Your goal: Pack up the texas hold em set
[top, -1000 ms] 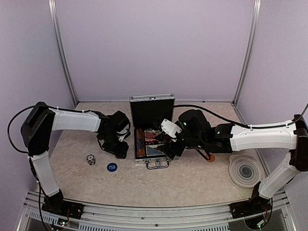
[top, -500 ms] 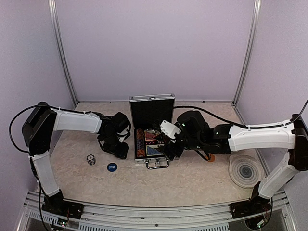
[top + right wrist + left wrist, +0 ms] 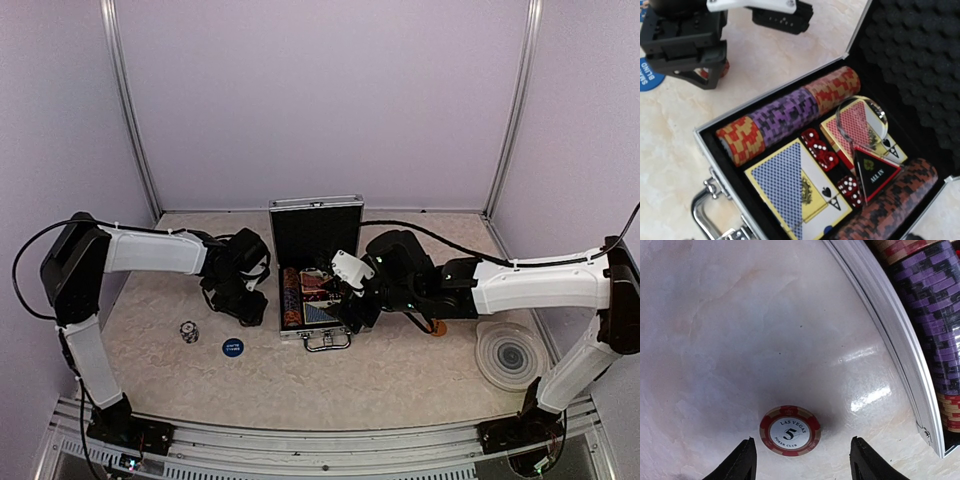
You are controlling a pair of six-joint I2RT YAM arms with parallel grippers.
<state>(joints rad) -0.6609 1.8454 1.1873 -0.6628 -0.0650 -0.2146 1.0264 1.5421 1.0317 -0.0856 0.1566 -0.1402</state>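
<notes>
The silver case point(image 3: 312, 318) of the texas hold em set lies open, its lid point(image 3: 316, 232) upright. Inside are chip rows point(image 3: 790, 115), a blue deck point(image 3: 800, 187), a red deck point(image 3: 860, 125), red dice point(image 3: 820, 150), a clear round button point(image 3: 862, 120) and a black triangle point(image 3: 875, 172). A red 5 chip point(image 3: 790, 430) lies flat on the table just left of the case wall point(image 3: 890, 325). My left gripper point(image 3: 802, 462) stands open over it, fingers point(image 3: 742, 462) either side, not touching. My right gripper point(image 3: 347, 303) hovers open above the case contents, holding nothing.
A blue round button point(image 3: 232, 347) and a small black-and-white piece point(image 3: 189, 331) lie on the table in front of the left gripper. A grey ringed coaster point(image 3: 510, 355) sits at the right, with a small orange item point(image 3: 437, 328) beside the right arm. Walls enclose three sides.
The left jaws have spread slightly wider around the chip. The right arm has stayed still over the case.
</notes>
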